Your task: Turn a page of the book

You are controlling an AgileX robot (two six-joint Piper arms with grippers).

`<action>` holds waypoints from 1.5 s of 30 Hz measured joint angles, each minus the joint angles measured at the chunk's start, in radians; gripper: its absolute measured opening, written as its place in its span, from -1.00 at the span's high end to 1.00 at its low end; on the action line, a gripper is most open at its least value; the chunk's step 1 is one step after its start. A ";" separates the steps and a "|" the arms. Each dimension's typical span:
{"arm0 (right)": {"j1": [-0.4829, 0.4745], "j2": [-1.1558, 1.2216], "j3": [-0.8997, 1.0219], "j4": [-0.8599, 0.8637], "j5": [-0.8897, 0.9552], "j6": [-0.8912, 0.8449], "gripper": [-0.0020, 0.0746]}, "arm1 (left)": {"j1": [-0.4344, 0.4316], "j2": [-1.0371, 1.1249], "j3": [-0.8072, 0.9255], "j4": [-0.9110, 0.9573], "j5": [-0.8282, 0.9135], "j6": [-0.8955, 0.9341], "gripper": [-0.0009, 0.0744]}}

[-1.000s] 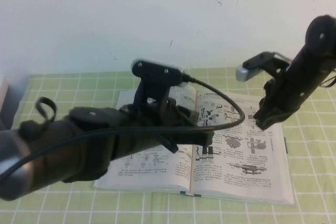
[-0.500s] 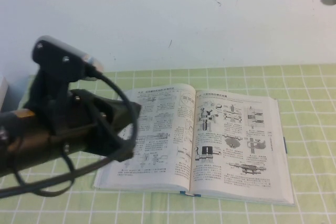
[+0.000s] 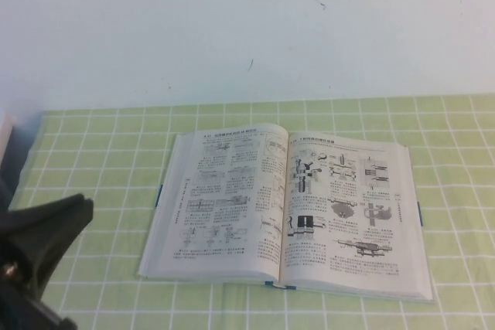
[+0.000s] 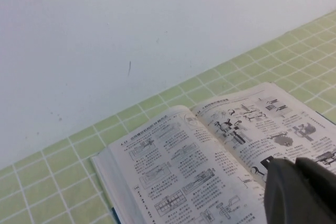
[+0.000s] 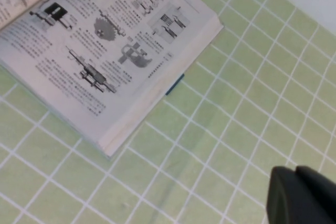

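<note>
With both pages lying flat on the book (image 3: pixel 290 210), the left hand (image 4: pixel 302 192) near it and the right hand (image 5: pixel 299 195) off its outer edge, grips untellable, should retreat without brushing paper.

Likely a lab test bench: a green checked mat (image 3: pixel 93 152) against a bare white wall (image 3: pixel 232 28).
</note>
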 joint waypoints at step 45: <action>0.000 -0.585 0.636 0.181 -0.285 -0.001 0.95 | 0.151 -0.569 0.331 0.199 -0.004 0.007 0.98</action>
